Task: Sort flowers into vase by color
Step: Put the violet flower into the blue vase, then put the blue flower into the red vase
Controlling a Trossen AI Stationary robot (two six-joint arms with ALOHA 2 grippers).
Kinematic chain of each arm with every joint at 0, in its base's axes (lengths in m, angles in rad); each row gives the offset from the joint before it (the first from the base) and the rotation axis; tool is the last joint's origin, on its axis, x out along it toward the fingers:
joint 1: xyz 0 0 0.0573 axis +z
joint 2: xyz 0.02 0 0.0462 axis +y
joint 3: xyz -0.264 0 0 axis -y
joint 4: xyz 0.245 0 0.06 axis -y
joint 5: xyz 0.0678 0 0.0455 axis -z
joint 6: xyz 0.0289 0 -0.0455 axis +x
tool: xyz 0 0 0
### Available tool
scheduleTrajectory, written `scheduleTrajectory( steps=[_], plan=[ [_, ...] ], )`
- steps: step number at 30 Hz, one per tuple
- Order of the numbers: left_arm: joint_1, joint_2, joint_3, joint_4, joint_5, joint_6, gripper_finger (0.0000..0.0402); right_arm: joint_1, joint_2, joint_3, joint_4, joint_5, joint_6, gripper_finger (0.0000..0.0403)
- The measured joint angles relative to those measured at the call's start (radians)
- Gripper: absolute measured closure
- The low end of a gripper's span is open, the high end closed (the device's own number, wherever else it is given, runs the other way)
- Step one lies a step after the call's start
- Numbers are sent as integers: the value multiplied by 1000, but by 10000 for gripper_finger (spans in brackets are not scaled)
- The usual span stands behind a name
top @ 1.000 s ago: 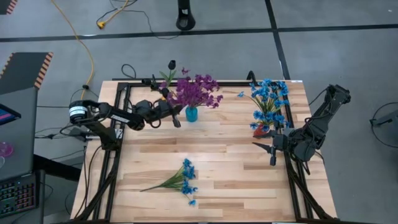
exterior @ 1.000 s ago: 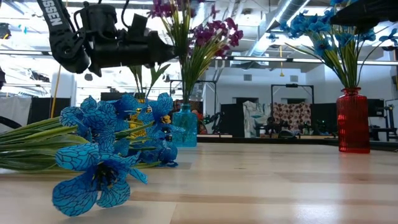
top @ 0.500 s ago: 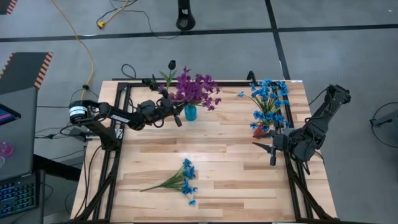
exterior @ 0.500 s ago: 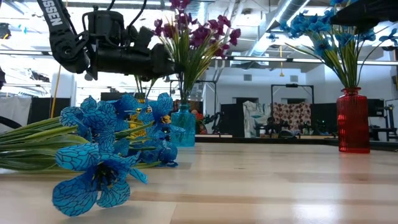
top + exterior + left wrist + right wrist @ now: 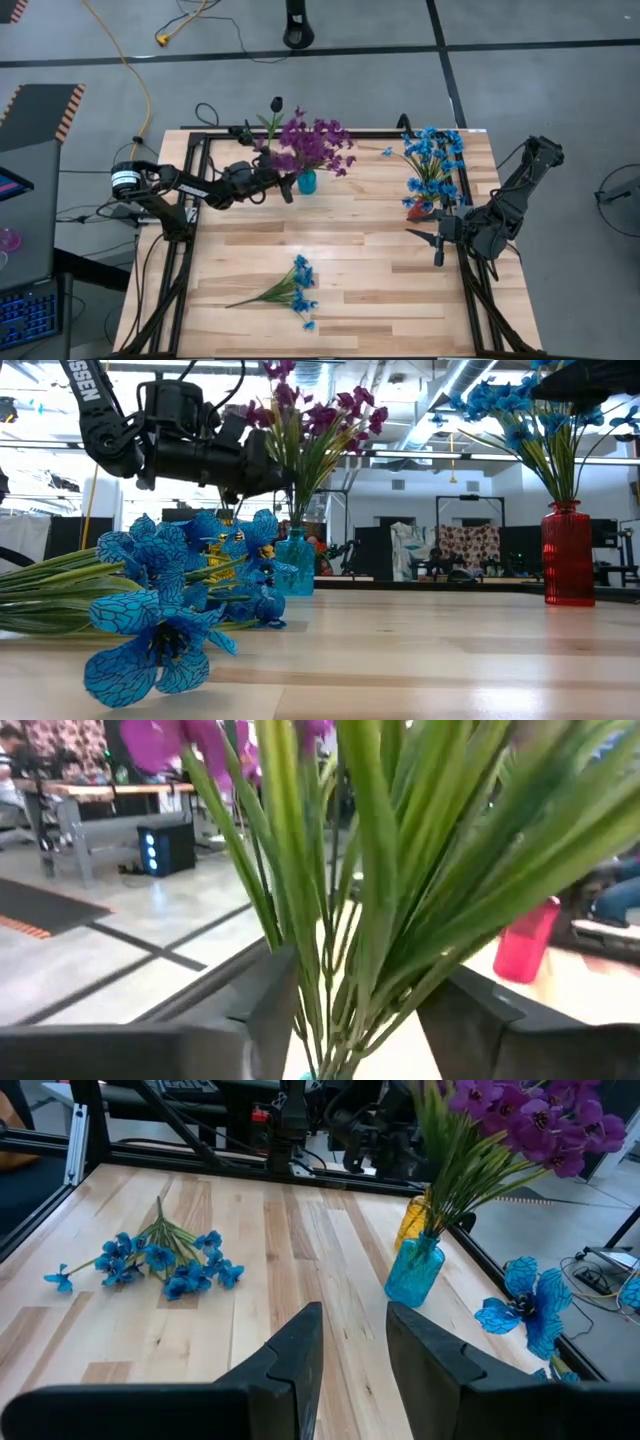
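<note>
1. The purple artificial flowers [image 5: 312, 145] with long green stems stand in a small translucent blue glass vase [image 5: 307, 183] near the far edge of the light wooden slatted table [image 5: 360, 260]; in the low view the blossoms [image 5: 318, 412] spread above the vase [image 5: 296, 563].
2. The left gripper [image 5: 284, 184] sits just beside the blue vase, at stem height. In the left wrist view its dark fingers [image 5: 270, 1010] stand apart on either side of the green stems [image 5: 330, 920], with a gap between fingers and stems, so the jaws are parted and not clamping the bunch.
3. The right gripper [image 5: 436, 241] hangs over the right part of the table, near a red glass vase [image 5: 417, 208] that holds a bunch of bright blue flowers [image 5: 434, 158]. In the right wrist view its two dark fingers [image 5: 290, 1355] show a narrow gap with nothing between them.
4. A loose sprig of blue blossoms on green stems [image 5: 285, 290] lies flat on the table toward the near edge, well apart from both grippers; it fills the left foreground of the low view [image 5: 160, 600].
5. Dark blackish blossoms [image 5: 276, 104] on green stems stand at the far edge, behind the purple bunch, in a yellow vessel [image 5: 412, 1220] seen in the right wrist view.
</note>
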Motion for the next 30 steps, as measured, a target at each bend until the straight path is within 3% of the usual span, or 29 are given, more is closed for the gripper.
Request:
scheduleTrajectory(
  steps=[6, 10, 20, 30],
  plan=[
    [-3, 0, 0, -18, 55, 10, 162, 0, 0, 0, 0, 0, 0, 264],
    [-3, 0, 0, -20, 76, 33, 137, 0, 0, 0, 0, 0, 0, 264],
    [-5, -26, 0, -106, 19, 106, 132, 0, 0, 0, 0, 0, 0, 264],
    [-44, -210, 0, -425, 19, 106, 132, 0, 0, 0, 0, 0, 0, 264]
  ],
)
